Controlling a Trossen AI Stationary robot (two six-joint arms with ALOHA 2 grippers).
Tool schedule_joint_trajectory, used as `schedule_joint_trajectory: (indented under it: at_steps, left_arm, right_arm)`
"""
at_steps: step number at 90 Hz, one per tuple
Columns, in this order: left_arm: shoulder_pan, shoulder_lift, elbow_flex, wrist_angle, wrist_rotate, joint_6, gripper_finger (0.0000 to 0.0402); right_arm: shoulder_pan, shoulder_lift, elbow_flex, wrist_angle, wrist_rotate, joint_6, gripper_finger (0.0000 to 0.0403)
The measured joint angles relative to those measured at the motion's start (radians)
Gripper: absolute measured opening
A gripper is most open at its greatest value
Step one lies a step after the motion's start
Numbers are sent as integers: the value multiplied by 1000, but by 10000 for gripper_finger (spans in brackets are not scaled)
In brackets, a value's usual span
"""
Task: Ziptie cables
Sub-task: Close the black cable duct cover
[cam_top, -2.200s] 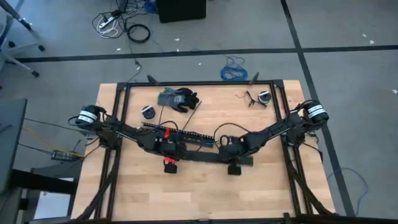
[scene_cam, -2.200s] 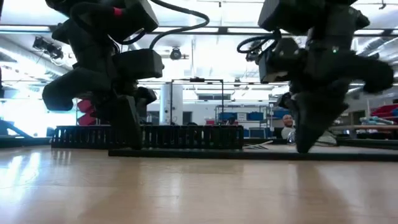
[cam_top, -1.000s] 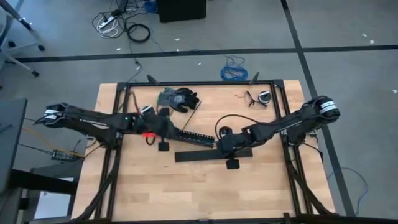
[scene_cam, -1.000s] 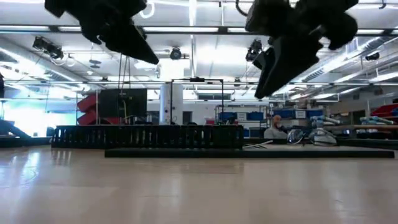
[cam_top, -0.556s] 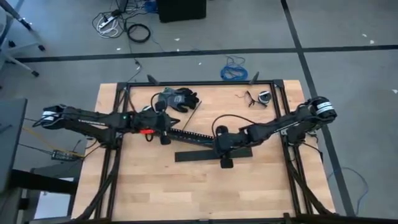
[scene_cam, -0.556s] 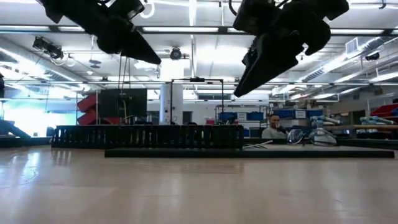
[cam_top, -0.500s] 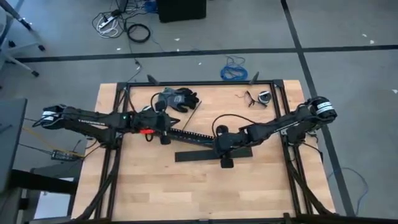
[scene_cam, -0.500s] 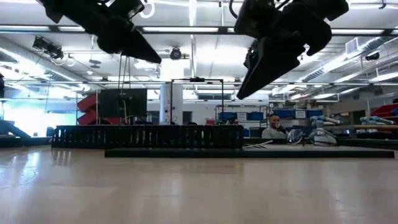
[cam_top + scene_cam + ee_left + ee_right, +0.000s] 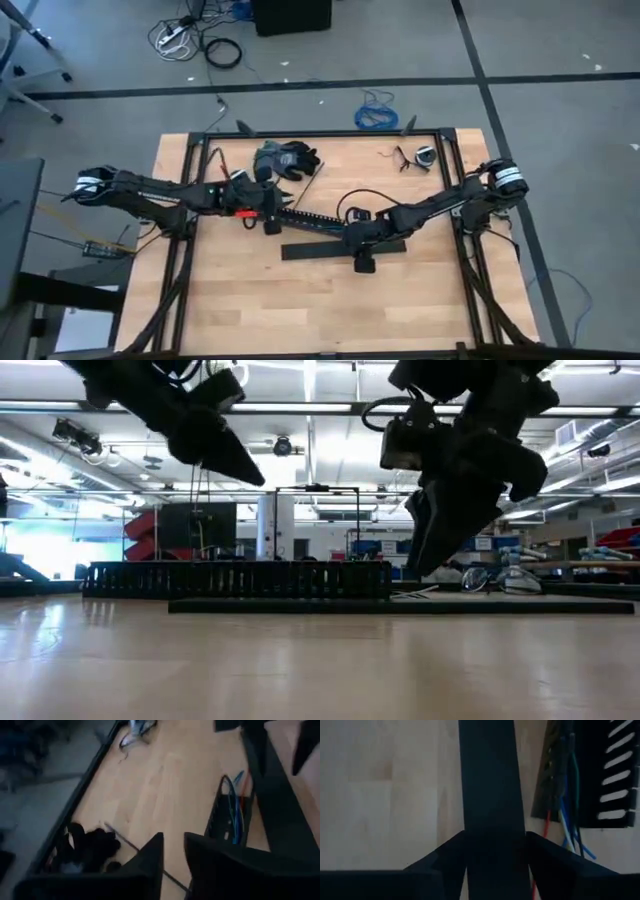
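Over the flat black strip (image 9: 490, 775) near the middle of the tabletop (image 9: 300, 300), my right tool (image 9: 492, 845) hangs with its fingers spread wide, one on each side of the strip. Just beside that strip, the cables (image 9: 565, 795) lie in the slotted black channel (image 9: 310, 218). My left tool (image 9: 172, 855), narrowly parted and holding nothing, hovers above the channel's end nearest the dark gloves (image 9: 285, 158).

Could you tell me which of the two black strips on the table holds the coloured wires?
The slotted strip, farther back; blue and green cables lie in it. The flat strip is bare.
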Motion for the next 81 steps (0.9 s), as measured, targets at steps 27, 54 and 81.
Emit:
schedule_joint_trajectory:
  at_steps: [27, 54, 81]
  left_arm:
    - [8, 69, 1, 24, -13, -20, 160]
    - [14, 68, 1, 16, -17, -18, 168]
    - [23, 68, 0, 6, -18, -19, 168]
  right_arm:
    - [-10, 70, 2, -7, -7, -8, 275]
    - [-11, 105, 2, -5, -64, 22, 292]
    - [-4, 108, 7, -20, -65, 36, 289]
